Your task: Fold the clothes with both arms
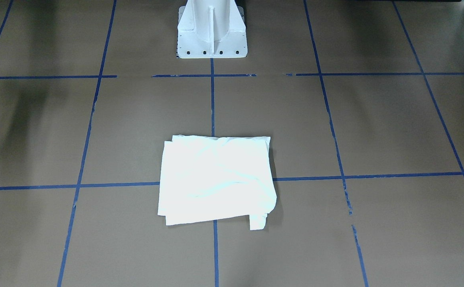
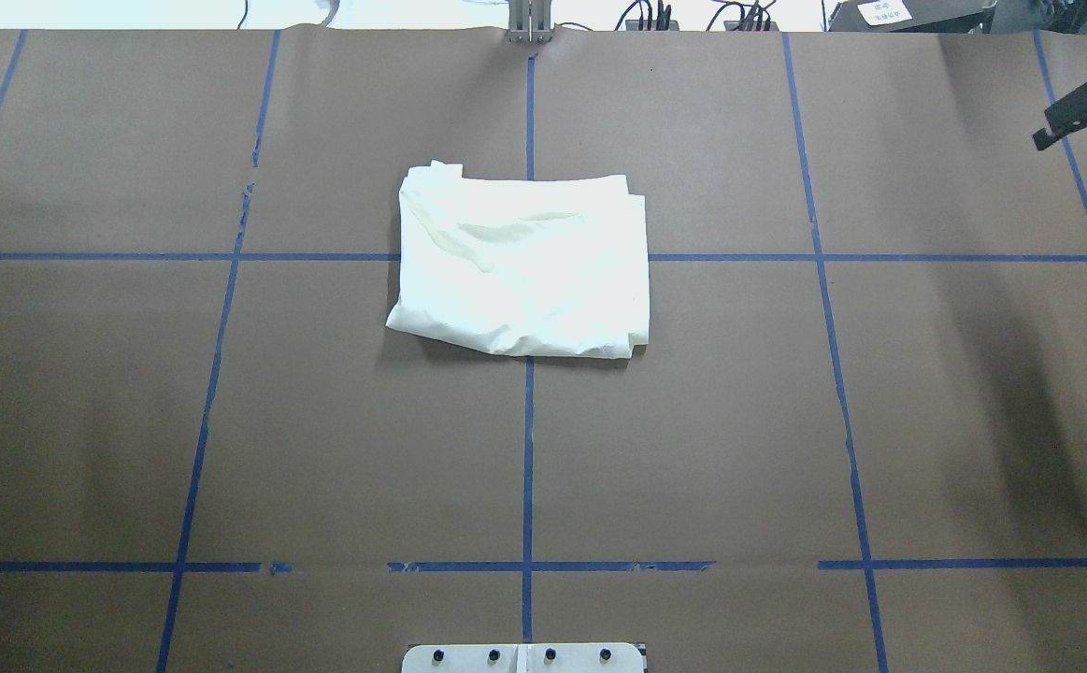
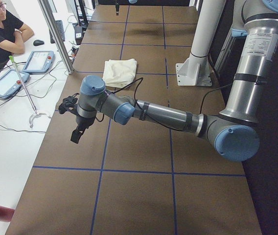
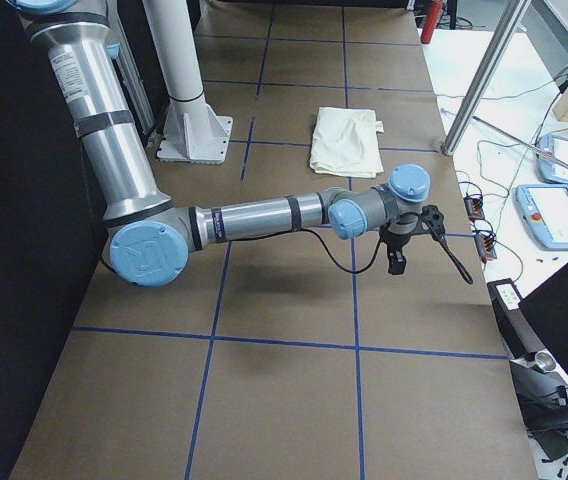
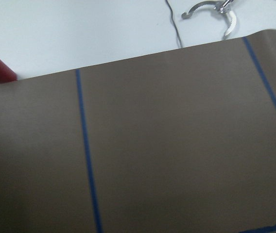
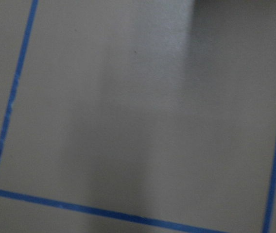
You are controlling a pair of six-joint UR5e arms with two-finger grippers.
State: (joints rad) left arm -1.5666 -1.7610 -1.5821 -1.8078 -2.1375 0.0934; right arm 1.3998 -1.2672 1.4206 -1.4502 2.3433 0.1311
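Shows a brown bench marked with a grid of blue tape. At its middle, on the far side from the white pedestal, a cream shirt folded into a rough rectangle, plain side up. Lies flat across a crossing of two tape lines, with a loose layer poking out at its far left corner. Touched by neither arm.

Off at the left end of the bench, the left arm, stretched out low, with the left jaws hanging over bare paper near the far edge (seen only from the side, so cannot tell whether spread or pressed together). Off at the right end, the right arm in a mirrored pose, with the right jaws pointing down, well apart from the shirt. These jaws are spread wide open.

Beyond the far left edge, a seated person at a white table.
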